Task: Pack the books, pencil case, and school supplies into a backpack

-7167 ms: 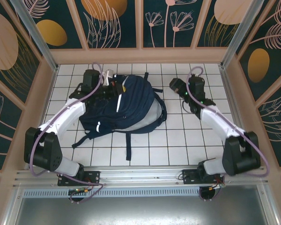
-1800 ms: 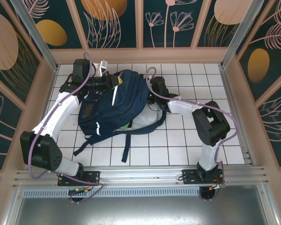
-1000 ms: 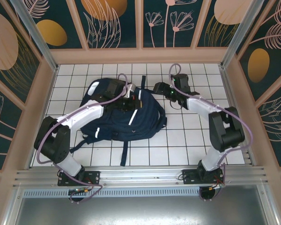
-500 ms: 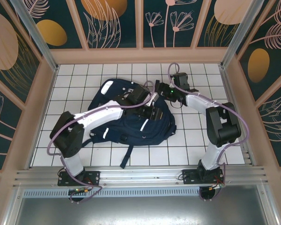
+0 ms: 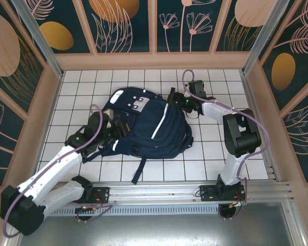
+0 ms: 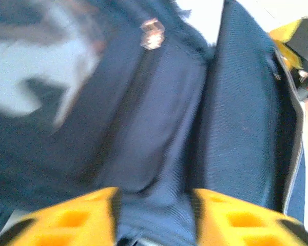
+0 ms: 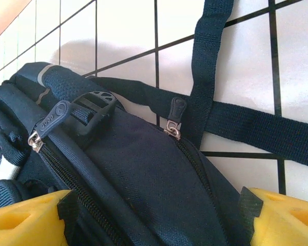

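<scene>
Backpack (image 5: 149, 125), navy with white stripes, lies flat; right gripper (image 7: 154, 215) spread wide around its far corner, left gripper (image 6: 154, 205) grip unclear.

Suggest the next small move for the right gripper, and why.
Probably close the right gripper on the backpack: its jaws stand wide astride the bag's fabric, with a zipper pull just ahead and the zip looking shut. A pinch there would steady the bag.
</scene>
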Motion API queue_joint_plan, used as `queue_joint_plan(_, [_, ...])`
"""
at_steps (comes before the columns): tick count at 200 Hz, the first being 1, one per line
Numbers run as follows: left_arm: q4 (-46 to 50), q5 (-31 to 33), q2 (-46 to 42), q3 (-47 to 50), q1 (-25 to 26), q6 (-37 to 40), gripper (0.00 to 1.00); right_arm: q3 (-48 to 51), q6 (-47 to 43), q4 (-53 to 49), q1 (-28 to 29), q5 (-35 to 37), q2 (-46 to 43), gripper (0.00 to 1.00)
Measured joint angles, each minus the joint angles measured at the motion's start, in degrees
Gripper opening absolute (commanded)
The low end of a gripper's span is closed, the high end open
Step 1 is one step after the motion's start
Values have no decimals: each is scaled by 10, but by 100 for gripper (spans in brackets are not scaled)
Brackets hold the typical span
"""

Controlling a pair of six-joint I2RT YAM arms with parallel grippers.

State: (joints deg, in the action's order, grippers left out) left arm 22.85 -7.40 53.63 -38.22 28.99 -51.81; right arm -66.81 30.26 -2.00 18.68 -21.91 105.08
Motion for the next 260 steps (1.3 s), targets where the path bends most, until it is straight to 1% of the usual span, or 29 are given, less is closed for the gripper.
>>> queue_joint_plan(17, [19,1,-19,37,-18,-36,11,0,0,-2,0,9,0,82])
queue_joint_plan(37, [34,6,-19,64,-27,-66,8,0,0,-7,0,17,0,81])
queue_joint_plan(51, [32,7,-11,70,-29,-80,7,0,0,-10,0,24,0,80])
queue_joint_plan(71, [9,12,31,68,-29,-85,8,8,0,-8,1,28,0,79])
queue_joint_plan(90, [-2,20,109,43,-29,-80,12,30,1,4,2,32,-2,79])
queue_joint_plan(101, [-4,27,163,12,-32,-68,17,50,3,15,3,37,-9,79])
queue_joint_plan(118, [3,51,226,-42,-38,-56,22,92,12,30,3,50,-36,79])
queue_joint_plan(129, [7,72,265,-84,-44,-41,24,124,20,37,3,60,-64,79])
queue_joint_plan(150, [15,96,347,-181,-54,-14,33,191,42,55,3,64,-124,78])
queue_joint_plan(159, [16,96,391,-235,-57,0,38,220,54,64,4,60,-151,79])
queue_joint_plan(173, [13,77,474,-327,-64,30,41,263,78,78,12,58,-188,79])
queue_joint_plan(188, [2,55,558,-422,-73,63,46,302,110,81,37,65,-224,80])
queue_joint_plan(204, [-18,50,614,-492,-78,85,53,323,139,81,74,56,-241,80])
queue_joint_plan(215, [-37,50,623,-510,-83,97,57,329,151,80,101,43,-246,80])
queue_joint_plan(233, [-50,47,607,-513,-92,111,59,332,152,71,133,23,-265,80])
queue_joint_plan(247, [-46,47,572,-501,-96,127,59,332,146,53,141,29,-302,81])
queue_joint_plan(260, [-43,49,523,-479,-97,141,60,328,135,24,140,55,-346,81])
